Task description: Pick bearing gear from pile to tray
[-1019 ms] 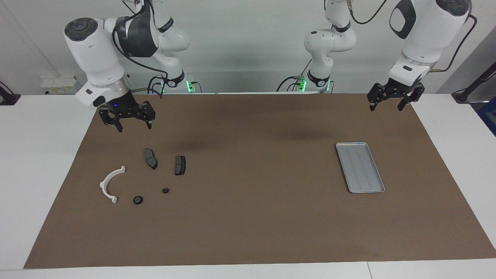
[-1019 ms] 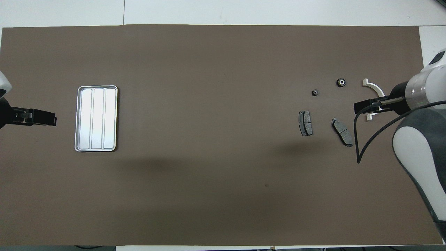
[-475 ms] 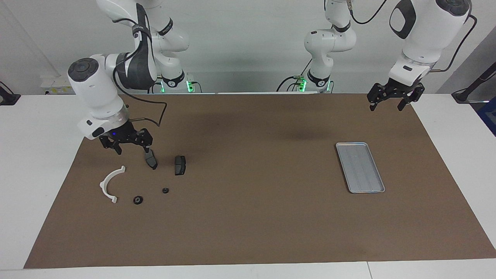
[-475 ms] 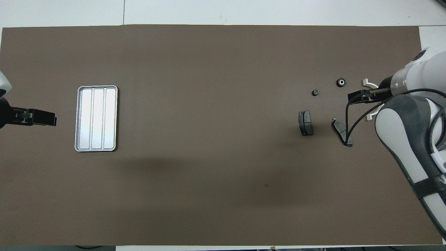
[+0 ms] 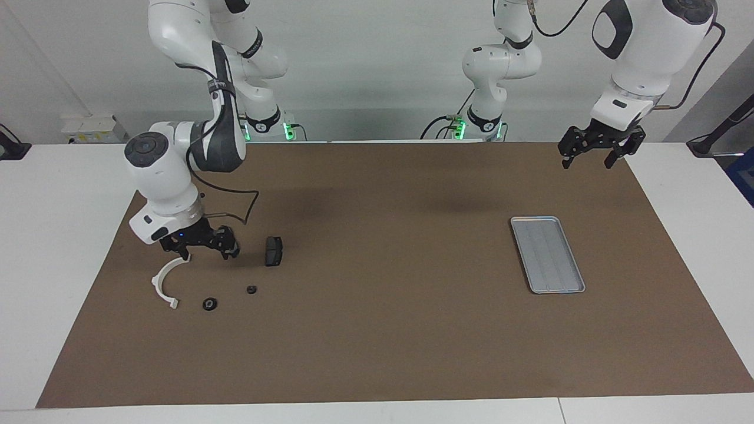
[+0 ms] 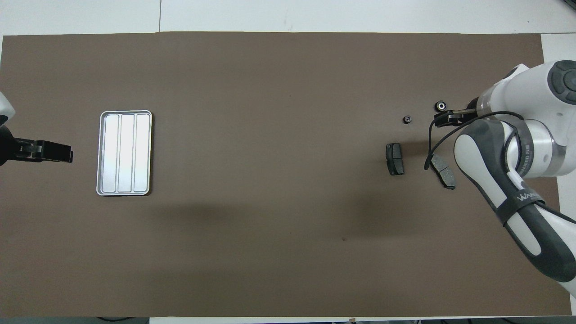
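Observation:
The pile lies toward the right arm's end of the mat. It holds a white arc (image 5: pixel 164 284), a dark brake pad (image 5: pixel 273 251) (image 6: pixel 395 159), a second brake pad (image 6: pixel 443 171), and two small black round bearing gears. The larger gear (image 5: pixel 210 304) (image 6: pixel 440 106) has a bright centre; the smaller one (image 5: pixel 251 289) (image 6: pixel 407 119) sits beside it. My right gripper (image 5: pixel 205 254) (image 6: pixel 443 118) hangs open and low over the mat beside the larger gear, holding nothing. The overhead view hides the arc under the right arm. The silver tray (image 5: pixel 548 254) (image 6: pixel 124 153) is empty. My left gripper (image 5: pixel 592 154) (image 6: pixel 54 155) waits open and raised, beside the tray.
A brown mat (image 5: pixel 383 330) covers most of the white table (image 5: pixel 59 235). The right arm's black cable (image 6: pixel 432 139) loops down over the mat between the two brake pads.
The right arm has swung down and away from the robots, bringing its open gripper low over the pile. The parts, the tray and the left arm have not moved.

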`<state>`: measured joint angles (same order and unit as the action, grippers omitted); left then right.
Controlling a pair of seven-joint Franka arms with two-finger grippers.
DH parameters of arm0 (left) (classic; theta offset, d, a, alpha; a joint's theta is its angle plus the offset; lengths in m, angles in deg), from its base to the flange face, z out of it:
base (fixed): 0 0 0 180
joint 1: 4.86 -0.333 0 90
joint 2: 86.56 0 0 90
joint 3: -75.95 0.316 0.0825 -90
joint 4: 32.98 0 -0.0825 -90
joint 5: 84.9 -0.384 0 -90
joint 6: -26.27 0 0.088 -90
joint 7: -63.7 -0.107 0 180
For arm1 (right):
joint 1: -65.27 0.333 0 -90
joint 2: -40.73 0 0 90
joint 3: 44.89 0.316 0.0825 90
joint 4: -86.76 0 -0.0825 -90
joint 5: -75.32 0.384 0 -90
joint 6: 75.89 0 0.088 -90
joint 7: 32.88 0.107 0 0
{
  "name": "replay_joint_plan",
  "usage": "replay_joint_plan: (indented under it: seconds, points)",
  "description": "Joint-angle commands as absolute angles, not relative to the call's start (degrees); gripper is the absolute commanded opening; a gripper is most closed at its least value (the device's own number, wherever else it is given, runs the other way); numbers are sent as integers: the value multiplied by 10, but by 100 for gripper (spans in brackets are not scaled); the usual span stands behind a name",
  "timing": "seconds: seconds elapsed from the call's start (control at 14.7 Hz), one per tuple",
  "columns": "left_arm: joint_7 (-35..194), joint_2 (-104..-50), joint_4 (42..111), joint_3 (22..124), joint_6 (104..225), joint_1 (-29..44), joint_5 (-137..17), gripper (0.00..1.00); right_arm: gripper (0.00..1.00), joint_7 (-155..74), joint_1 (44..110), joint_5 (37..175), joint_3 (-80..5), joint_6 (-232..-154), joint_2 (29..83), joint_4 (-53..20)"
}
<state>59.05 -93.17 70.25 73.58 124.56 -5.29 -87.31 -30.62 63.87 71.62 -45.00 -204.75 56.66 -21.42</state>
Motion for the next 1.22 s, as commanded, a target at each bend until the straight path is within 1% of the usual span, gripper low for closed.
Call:
replay_joint_plan:
  seconds: [0.0,0.07,0.27,0.54,0.68,0.88,1.15]
  points:
    - [584,-941,712,739,1251,-49,-866,100,95,-269,634,704,-447,-2070,587,-205]
    - [584,-941,711,739,1251,-49,-866,100,94,-267,634,704,-447,-2072,593,-200]
    - [584,-941,711,739,1251,-49,-866,100,94,-233,633,704,-448,-2076,631,-170]
    - [584,-941,712,739,1251,-49,-866,100,95,-223,632,700,-449,-2076,671,-139]
    - [584,-941,712,739,1251,-49,-866,100,98,-223,632,699,-449,-2075,691,-116]
    - [584,-941,712,739,1251,-49,-865,100,99,-223,632,697,-450,-2083,707,-111]
    - [584,-941,711,739,1251,-49,-866,100,99,-213,623,699,-450,-2085,730,-84]
